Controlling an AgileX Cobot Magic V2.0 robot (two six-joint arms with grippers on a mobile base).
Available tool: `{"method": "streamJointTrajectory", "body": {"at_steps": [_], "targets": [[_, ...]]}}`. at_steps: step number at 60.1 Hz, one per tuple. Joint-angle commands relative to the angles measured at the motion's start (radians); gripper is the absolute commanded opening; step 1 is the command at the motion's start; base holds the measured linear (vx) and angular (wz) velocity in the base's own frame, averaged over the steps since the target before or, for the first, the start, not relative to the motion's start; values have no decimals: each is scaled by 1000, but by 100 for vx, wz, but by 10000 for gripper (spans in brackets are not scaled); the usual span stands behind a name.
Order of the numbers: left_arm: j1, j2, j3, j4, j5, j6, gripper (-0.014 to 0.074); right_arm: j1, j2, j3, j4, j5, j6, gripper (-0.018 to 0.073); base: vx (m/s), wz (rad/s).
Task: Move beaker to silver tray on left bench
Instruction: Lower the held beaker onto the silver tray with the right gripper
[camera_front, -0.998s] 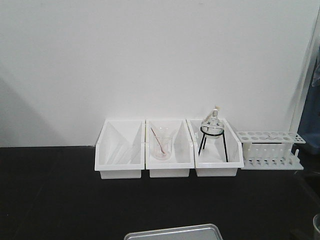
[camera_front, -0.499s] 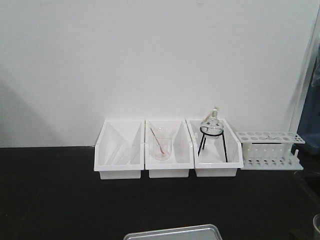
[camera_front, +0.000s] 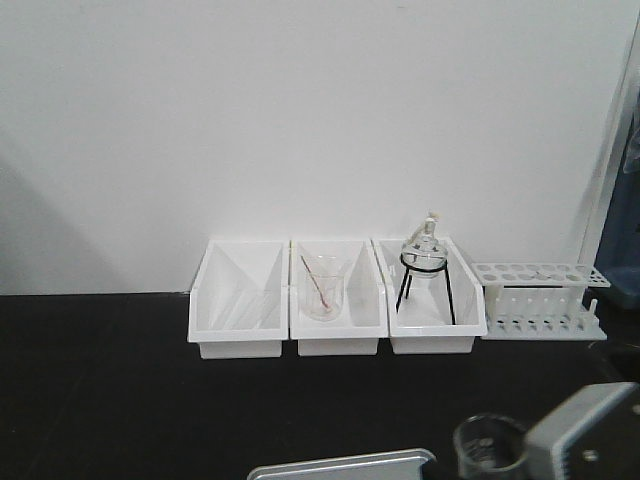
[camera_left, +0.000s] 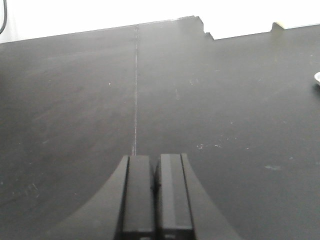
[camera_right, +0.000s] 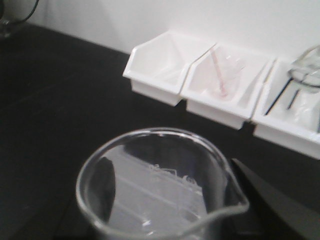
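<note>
Beaker (camera_front: 488, 447) is clasped in your right gripper (camera_front: 530, 448) just beside the right end of the silver tray (camera_front: 340, 466) above the left bench (camera_front: 120, 400), while your left gripper (camera_left: 156, 200) hangs clenched, fingers (camera_left: 137, 200) pressed together.

We see only the silver tray's (camera_front: 340, 465) far rim; the bottom edge cuts off the rest, and the beaker's (camera_front: 487, 445) base. The right wrist view blurs the white bins (camera_right: 220, 85).
</note>
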Motion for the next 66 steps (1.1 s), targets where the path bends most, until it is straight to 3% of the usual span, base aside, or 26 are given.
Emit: {"method": "streamJointTrajectory", "body": {"at_steps": [1, 10, 15, 32, 52, 66], "targets": [[-6, -7, 20, -3, -76, -2, 1, -58, 149, -36, 59, -247, -1, -11, 0, 0], [-6, -7, 20, -3, -76, -2, 1, -215, 392, -36, 238, -779, -50, -11, 0, 0], [-6, -7, 20, -3, -76, -2, 1, -256, 514, -37, 283, -914, -126, -11, 0, 0], [-6, -7, 20, -3, -76, -2, 1, -259, 828, -104, 276, -915, -351, -11, 0, 0], [-6, -7, 20, -3, -76, -2, 1, -259, 1011, -219, 277, -914, -587, -4, 0, 0], [-6, -7, 20, -3, -76, -2, 1, -259, 1055, -219, 273, -917, -582, 46, 0, 0]]}}
